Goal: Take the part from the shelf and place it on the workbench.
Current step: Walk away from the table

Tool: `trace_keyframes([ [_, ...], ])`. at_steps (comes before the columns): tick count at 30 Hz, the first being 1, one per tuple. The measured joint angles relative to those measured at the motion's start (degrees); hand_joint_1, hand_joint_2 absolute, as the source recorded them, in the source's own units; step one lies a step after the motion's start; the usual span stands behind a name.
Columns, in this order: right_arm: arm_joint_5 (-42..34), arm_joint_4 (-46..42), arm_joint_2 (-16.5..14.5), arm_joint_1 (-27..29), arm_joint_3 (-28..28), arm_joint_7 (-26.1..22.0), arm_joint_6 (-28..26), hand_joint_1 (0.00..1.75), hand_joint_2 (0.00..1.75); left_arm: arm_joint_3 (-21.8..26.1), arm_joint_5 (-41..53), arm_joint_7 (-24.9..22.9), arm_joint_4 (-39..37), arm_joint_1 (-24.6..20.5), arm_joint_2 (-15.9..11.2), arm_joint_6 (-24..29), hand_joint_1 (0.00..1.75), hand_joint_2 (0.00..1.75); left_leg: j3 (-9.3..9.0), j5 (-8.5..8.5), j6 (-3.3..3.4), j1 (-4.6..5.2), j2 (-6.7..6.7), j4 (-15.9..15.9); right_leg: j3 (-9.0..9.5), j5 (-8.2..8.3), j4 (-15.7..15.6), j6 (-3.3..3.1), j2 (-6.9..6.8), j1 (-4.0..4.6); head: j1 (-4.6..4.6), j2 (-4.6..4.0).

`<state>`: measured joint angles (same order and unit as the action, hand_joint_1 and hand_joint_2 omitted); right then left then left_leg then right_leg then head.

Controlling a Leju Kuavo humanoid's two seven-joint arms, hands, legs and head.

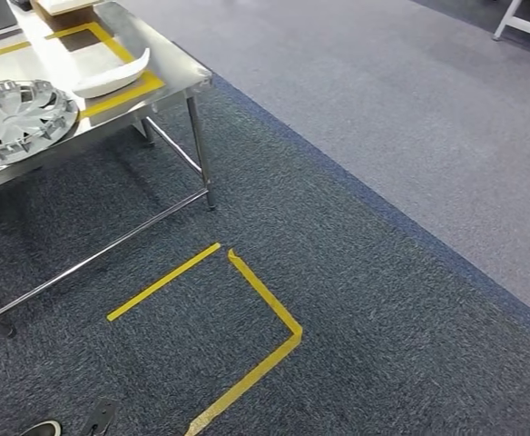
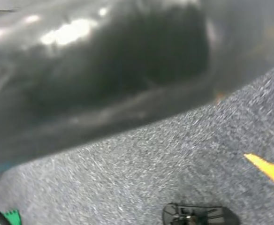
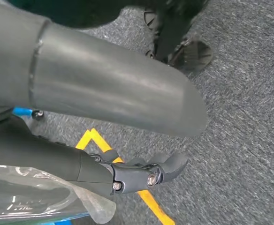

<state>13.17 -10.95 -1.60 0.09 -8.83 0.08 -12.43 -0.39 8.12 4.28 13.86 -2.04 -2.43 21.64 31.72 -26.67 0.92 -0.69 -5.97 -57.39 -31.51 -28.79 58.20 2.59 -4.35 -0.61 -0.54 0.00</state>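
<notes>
A steel workbench (image 1: pixel 180 68) is seen at the upper left of the head view, standing on dark grey carpet (image 1: pixel 358 300), with a yellow tape frame (image 1: pixel 122 91) marked on its top. Across that frame's near edge a white curved part (image 1: pixel 112 77) is lying, and beside it, towards the robot's left, a silver wheel cover (image 1: pixel 19 118) rests flat on the bench top. On the carpet in front of the bench an open square is marked out in yellow floor tape (image 1: pixel 266 304), and a paler grey floor (image 1: pixel 399 109) begins beyond the dark strip. In the right wrist view the right hand (image 3: pixel 146 171) is shown hanging above the carpet and the floor tape, its dark fingers (image 3: pixel 172 164) stretched out nearly straight and close together, with nothing seen between them (a crumpled clear plastic film (image 3: pixel 40 197) lies along the forearm behind it). The left wrist view is blurred, and the state of the left hand cannot be told from it.
</notes>
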Motion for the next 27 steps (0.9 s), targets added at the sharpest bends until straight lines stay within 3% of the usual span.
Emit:
trace_keyframes([
  [1,0.07,0.01,-0.05,-0.08,0.00,0.10,0.07,0.00,0.00,-0.21,0.18,0.00,-0.16,0.10,0.08,0.01,0.00,0.00,-0.14,-0.07,-0.36,0.14,-0.50,-0.06,0.65,0.09,-1.39,-0.36,-0.66,0.12,0.07,0.00],
  [3,0.17,0.11,-0.13,-0.01,0.00,0.32,0.25,0.00,0.00,-0.69,0.63,0.02,-0.35,0.17,0.16,0.02,0.00,0.00,-0.47,-0.11,-1.09,0.14,-1.51,0.02,0.38,0.11,-1.58,-1.20,0.37,0.30,0.22,0.00],
  [4,0.20,0.18,-0.22,0.11,0.00,0.44,0.36,0.00,0.00,-0.95,0.93,0.01,-0.38,0.15,0.19,0.00,0.00,0.00,-0.54,-0.39,-1.46,0.00,-1.31,-0.16,0.48,0.30,-1.63,-1.63,0.96,0.26,0.24,-0.01],
  [6,0.29,0.28,-0.39,0.12,-0.01,0.63,0.60,0.00,0.00,-1.46,1.52,-0.11,-0.45,0.18,0.22,-0.08,0.00,0.00,0.36,-2.83,-1.99,-0.27,1.20,-2.99,0.62,0.90,-1.77,-2.54,2.26,0.08,0.38,-0.01],
  [8,0.39,0.28,-0.51,-0.10,-0.02,0.81,0.84,0.00,0.00,-1.94,1.95,-0.27,-0.64,0.33,0.20,-0.13,0.00,0.00,3.15,-7.20,-2.16,-0.37,4.38,-10.23,0.46,1.32,-1.77,-3.12,3.83,0.08,0.58,-0.01],
  [9,0.42,0.29,-0.58,-0.15,-0.02,0.88,0.93,0.00,0.00,-2.15,2.04,-0.32,-0.73,0.40,0.18,-0.12,0.00,0.00,4.63,-8.80,-2.13,-0.35,5.06,-13.96,0.35,1.42,-1.76,-3.26,4.76,0.20,0.61,-0.01],
  [10,0.42,0.31,-0.67,-0.11,-0.02,0.94,1.00,0.00,0.00,-2.32,2.08,-0.33,-0.80,0.43,0.17,-0.09,0.00,0.00,5.56,-9.34,-2.03,-0.31,5.36,-16.27,0.29,1.47,-1.73,-3.32,5.71,0.33,0.63,-0.01],
  [11,0.41,0.33,-0.75,-0.02,-0.02,0.98,1.04,0.00,0.00,-2.46,2.11,-0.33,-0.83,0.41,0.17,-0.06,0.00,0.00,5.59,-8.67,-1.87,-0.28,5.49,-16.43,0.27,1.51,-1.69,-3.34,6.65,0.44,0.63,-0.01],
  [13,0.41,0.37,-0.86,0.07,-0.02,0.96,1.08,0.00,0.00,-2.70,2.17,-0.32,-0.84,0.34,0.16,0.02,0.00,0.00,2.95,-4.63,-1.31,-0.26,6.55,-10.48,0.31,1.54,-1.53,-3.31,8.48,0.57,0.63,-0.01],
  [15,0.42,0.37,-0.99,-0.06,-0.02,0.86,1.08,0.00,0.00,-2.88,2.19,-0.31,-0.92,0.33,0.10,0.12,0.00,0.00,-0.03,-1.63,-0.73,-0.39,9.88,-3.28,-0.03,1.59,-1.16,-3.02,10.14,0.59,0.58,-0.01],
  [17,0.42,0.37,-1.10,-0.11,-0.02,0.79,1.10,0.00,0.00,-2.96,2.16,-0.31,-1.03,0.25,0.08,0.20,0.00,0.00,-0.83,-1.21,-0.58,-0.35,11.69,-0.72,-0.84,1.84,-0.89,-2.29,11.65,0.31,0.61,-0.01],
  [19,0.42,0.40,-1.10,0.14,-0.02,0.75,1.15,0.00,0.00,-2.98,2.07,-0.31,-1.05,0.12,0.17,0.26,0.00,0.00,-0.87,-0.98,-0.46,-0.27,10.36,-0.23,-1.64,2.05,-0.83,-1.46,12.51,0.03,0.66,-0.01],
  [21,0.42,0.45,-1.08,0.27,-0.01,0.74,1.17,0.00,0.00,-2.99,1.99,-0.31,-1.06,0.14,0.28,0.29,0.00,0.00,-1.12,-0.63,0.02,-0.42,8.60,0.48,-3.11,0.51,1.41,-0.79,9.65,0.16,0.36,-0.01],
  [23,0.42,0.46,-1.07,0.03,0.00,0.71,1.22,0.00,0.00,-3.00,1.88,-0.31,-1.12,0.40,0.36,0.22,0.00,0.00,-1.19,-0.53,0.30,-0.40,6.60,0.77,-6.39,-3.16,8.01,-0.20,5.76,0.13,0.10,0.00],
  [25,0.41,0.46,-1.07,-0.04,0.01,0.68,1.28,0.00,0.00,-3.00,1.64,-0.31,-1.22,0.68,0.43,0.14,0.00,0.00,-1.13,-0.56,0.30,-0.33,4.64,0.75,-9.47,-5.65,14.51,0.30,4.71,-0.16,0.09,-0.01],
  [26,0.40,0.46,-1.07,0.06,0.01,0.68,1.29,0.00,0.00,-2.99,1.52,-0.31,-1.26,0.71,0.49,0.11,0.00,0.00,-1.14,-0.60,0.25,-0.35,3.78,0.74,-9.62,-5.38,15.13,0.49,4.51,-0.29,0.08,-0.01],
  [27,0.40,0.46,-1.07,0.16,0.01,0.68,1.30,0.00,0.00,-2.99,1.44,-0.31,-1.27,0.70,0.56,0.09,0.00,0.00,-1.18,-0.64,0.17,-0.39,3.01,0.74,-8.57,-4.16,13.48,0.61,4.26,-0.41,0.07,-0.01],
])
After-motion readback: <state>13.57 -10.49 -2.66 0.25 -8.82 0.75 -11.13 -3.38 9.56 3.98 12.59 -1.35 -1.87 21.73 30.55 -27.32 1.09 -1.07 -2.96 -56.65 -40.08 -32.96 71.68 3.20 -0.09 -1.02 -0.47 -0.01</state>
